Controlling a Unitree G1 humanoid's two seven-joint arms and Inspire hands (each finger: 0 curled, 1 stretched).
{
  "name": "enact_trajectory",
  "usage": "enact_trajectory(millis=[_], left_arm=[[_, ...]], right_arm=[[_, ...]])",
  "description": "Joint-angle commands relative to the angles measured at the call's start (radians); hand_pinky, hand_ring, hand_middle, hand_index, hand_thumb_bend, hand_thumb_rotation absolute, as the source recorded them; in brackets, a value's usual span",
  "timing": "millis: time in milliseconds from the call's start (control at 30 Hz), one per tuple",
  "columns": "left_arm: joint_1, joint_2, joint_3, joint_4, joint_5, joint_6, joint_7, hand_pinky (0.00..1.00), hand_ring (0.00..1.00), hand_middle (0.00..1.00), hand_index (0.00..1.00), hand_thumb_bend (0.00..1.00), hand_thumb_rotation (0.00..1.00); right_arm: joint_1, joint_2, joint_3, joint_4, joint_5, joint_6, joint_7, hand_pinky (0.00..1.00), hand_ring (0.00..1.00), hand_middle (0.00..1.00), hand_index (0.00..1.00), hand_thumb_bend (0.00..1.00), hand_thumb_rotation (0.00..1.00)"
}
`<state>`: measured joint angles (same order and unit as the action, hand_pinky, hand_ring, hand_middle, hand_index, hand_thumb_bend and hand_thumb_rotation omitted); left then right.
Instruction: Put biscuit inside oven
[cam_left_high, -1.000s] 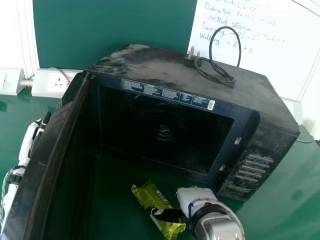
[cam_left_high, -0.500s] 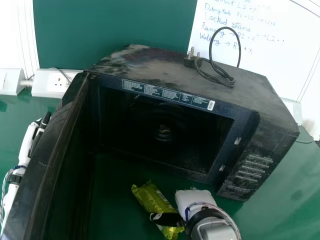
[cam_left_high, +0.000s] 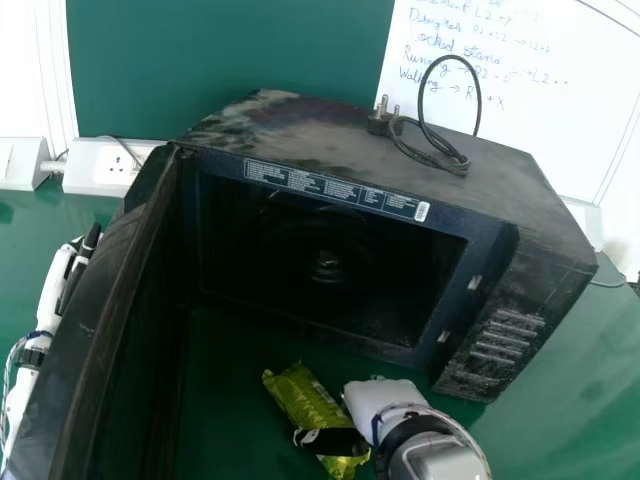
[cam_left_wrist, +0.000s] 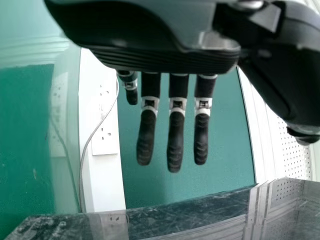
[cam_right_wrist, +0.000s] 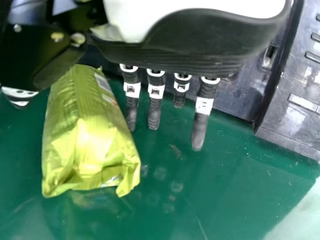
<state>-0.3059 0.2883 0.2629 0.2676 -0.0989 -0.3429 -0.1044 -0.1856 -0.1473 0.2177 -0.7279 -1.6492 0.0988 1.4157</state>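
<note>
Biscuit (cam_left_high: 303, 397) unmoved; right hand (cam_left_high: 378, 398) nearer.

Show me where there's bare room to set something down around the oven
Table right of the oven, table between its open door and the biscuit packet, and the oven's top left of the cable. Crowded: around the packet, beside the right robot hand.

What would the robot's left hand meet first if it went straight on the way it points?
The left hand would probably meet the green panel; the socket strip lies beside that line; depth is unclear.
</note>
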Motion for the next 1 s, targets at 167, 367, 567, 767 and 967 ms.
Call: enact_trajectory(millis=[167, 367, 567, 767, 967], left_arm=[[0.003, 0.005, 0.002, -0.016, -0.006, 0.006, 0.000, 0.26, 0.31, 0.38, 0.48, 0.52, 0.07], [0.002, 0.005, 0.001, -0.014, -0.003, 0.000, 0.000, 0.26, 0.32, 0.38, 0.48, 0.52, 0.07], [0.004, 0.005, 0.001, -0.018, -0.003, 0.000, -0.001, 0.26, 0.32, 0.38, 0.48, 0.52, 0.07], [0.004, 0.001, 0.001, -0.026, -0.009, 0.006, -0.002, 0.26, 0.32, 0.38, 0.48, 0.52, 0.07], [0.005, 0.004, -0.001, -0.022, 0.004, -0.001, 0.003, 0.26, 0.32, 0.38, 0.48, 0.52, 0.07]], right_arm=[[0.045, 0.008, 0.035, 0.067, 0.019, -0.017, 0.031, 0.55, 0.66, 0.68, 0.64, 0.97, 0.30], [0.069, 0.014, 0.087, 0.085, -0.042, -0.032, -0.016, 0.43, 0.58, 0.63, 0.62, 0.97, 0.27], [0.089, 0.021, 0.116, 0.093, -0.095, -0.039, -0.052, 0.55, 0.76, 0.79, 0.65, 0.97, 0.21], [0.106, 0.005, 0.163, 0.117, -0.208, -0.056, -0.121, 0.53, 0.72, 0.83, 0.82, 0.82, 0.18], [0.137, -0.014, 0.210, 0.151, -0.257, -0.084, -0.220, 0.27, 0.37, 0.49, 0.67, 0.71, 0.17]])
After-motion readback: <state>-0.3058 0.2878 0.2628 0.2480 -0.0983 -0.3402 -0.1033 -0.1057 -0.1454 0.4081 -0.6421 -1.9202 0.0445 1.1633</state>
